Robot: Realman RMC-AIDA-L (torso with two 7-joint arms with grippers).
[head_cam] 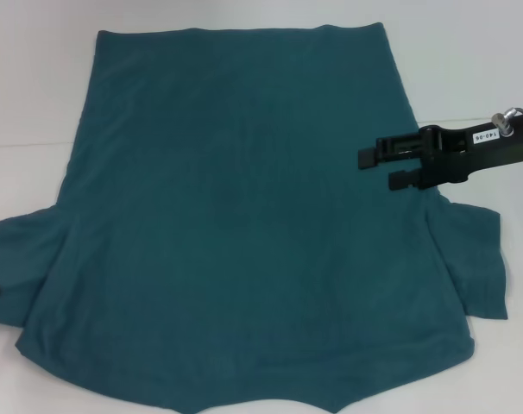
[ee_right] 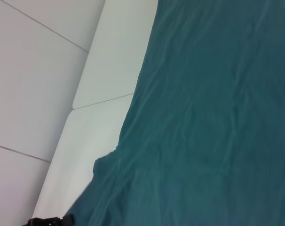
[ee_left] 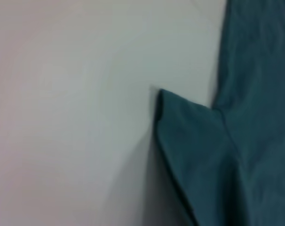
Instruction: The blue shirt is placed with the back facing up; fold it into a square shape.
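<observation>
Shirt: we see the blue shirt [head_cam: 244, 216] spread flat on the white table [head_cam: 37, 86], plain back up, hem at the far edge, collar end near us, covering most of the surface.
Sleeves: both lie out to the sides, the left sleeve [head_cam: 24, 259] and the right sleeve [head_cam: 473, 250], neither turned in.
Right gripper: the right gripper [head_cam: 381, 168] reaches in from the right above the shirt's right edge, just beyond the right sleeve; we read its fingers as parted, with no cloth between them.
Left gripper: only a dark tip shows by the left sleeve; it is closed.
Progress: we judge no fold made yet; sleeves, sides and the lengthwise fold are all left.
</observation>
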